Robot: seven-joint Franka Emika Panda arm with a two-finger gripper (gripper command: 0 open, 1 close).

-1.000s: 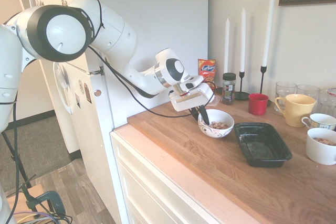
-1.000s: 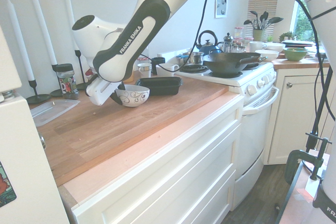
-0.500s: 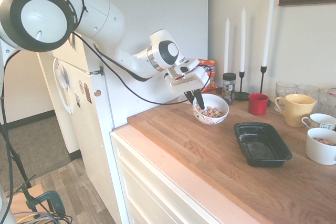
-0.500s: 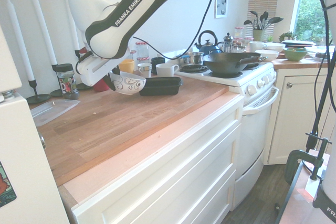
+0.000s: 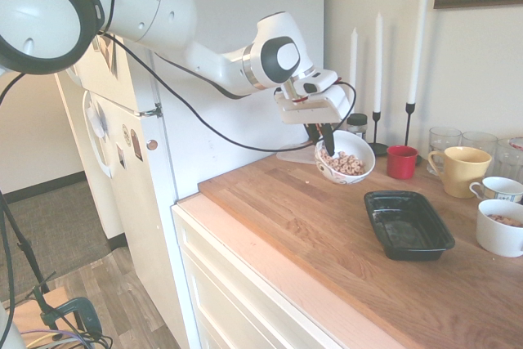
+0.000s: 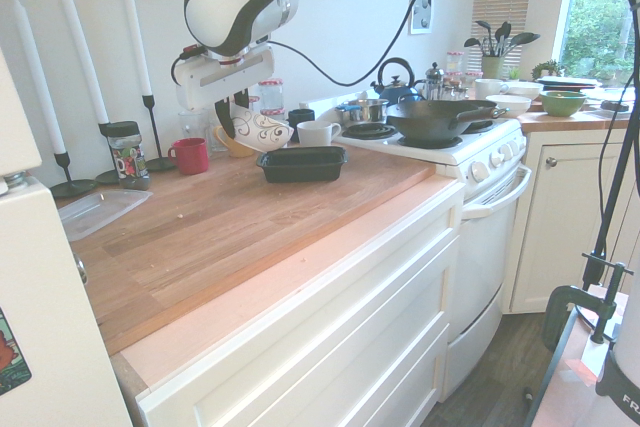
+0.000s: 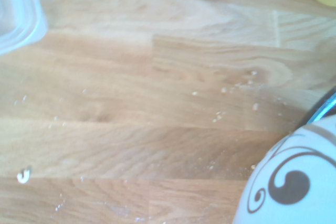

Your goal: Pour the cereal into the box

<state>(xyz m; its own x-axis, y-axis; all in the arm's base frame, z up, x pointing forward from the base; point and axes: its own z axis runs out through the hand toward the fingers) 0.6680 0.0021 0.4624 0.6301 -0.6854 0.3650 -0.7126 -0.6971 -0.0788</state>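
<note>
My gripper [image 5: 324, 138] is shut on the rim of a white patterned bowl [image 5: 346, 160] and holds it in the air above the wooden counter [image 5: 327, 234]. The bowl tilts a little and carries the cereal [image 5: 344, 163], a heap of small tan rings. The box [image 5: 408, 224], a shallow black tray, lies on the counter to the right of the bowl and lower; in the second exterior view the box [image 6: 302, 163] sits just in front of the raised bowl [image 6: 261, 130]. The bowl's swirl-patterned side [image 7: 294, 182] fills a corner of the wrist view.
A red cup [image 5: 401, 162], yellow mug [image 5: 461, 171], white cups [image 5: 500, 226], glasses, a spice jar [image 5: 356, 125] and candlesticks [image 5: 377, 63] stand along the back wall. A clear flat container [image 6: 95, 212] lies at the counter's fridge end. Crumbs and one stray ring [image 7: 23, 176] dot the wood.
The gripper has lifted the bowl off the counter and carried it up. The bowl now hangs higher and nearer the back wall.
</note>
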